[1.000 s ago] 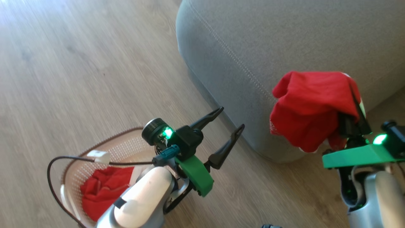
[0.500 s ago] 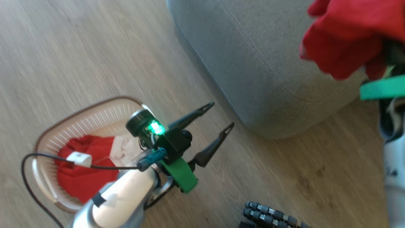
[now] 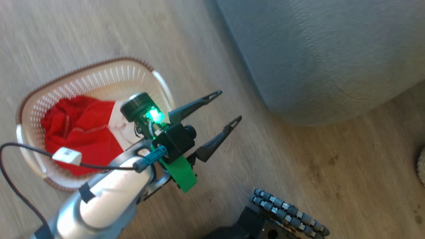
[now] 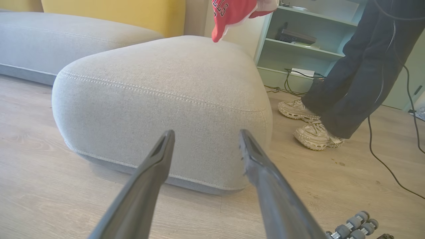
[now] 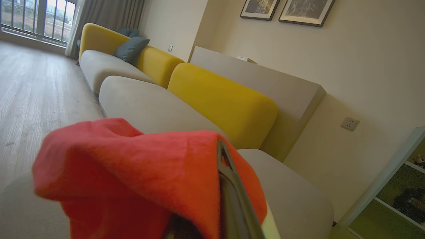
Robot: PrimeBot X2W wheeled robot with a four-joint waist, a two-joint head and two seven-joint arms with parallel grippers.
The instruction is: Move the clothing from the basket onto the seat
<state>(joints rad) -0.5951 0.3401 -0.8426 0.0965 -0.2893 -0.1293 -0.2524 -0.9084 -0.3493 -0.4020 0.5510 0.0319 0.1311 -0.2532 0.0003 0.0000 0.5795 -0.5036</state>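
Garment (image 5: 132,172), bright red, pinched in the right jaws, which are shut on a fold of it. In the left wrist view it hangs above the far top of the seat (image 4: 159,86), apparently not touching. Left jaws wide open and empty, near the basket (image 3: 99,74), where more red clothing (image 3: 76,129) lies.

Judgement: carry the cloth well over the cushion's middle, lower it until it slumps, then part the jaws fully so no fold snags a finger.

Seat is grey woven upholstery, rounded, probably grippy enough to hold cloth. Floor (image 3: 332,166) is pale wood plank. A person's shoes (image 4: 312,134) stand near the seat's corner, and a cable (image 4: 382,156) trails there.
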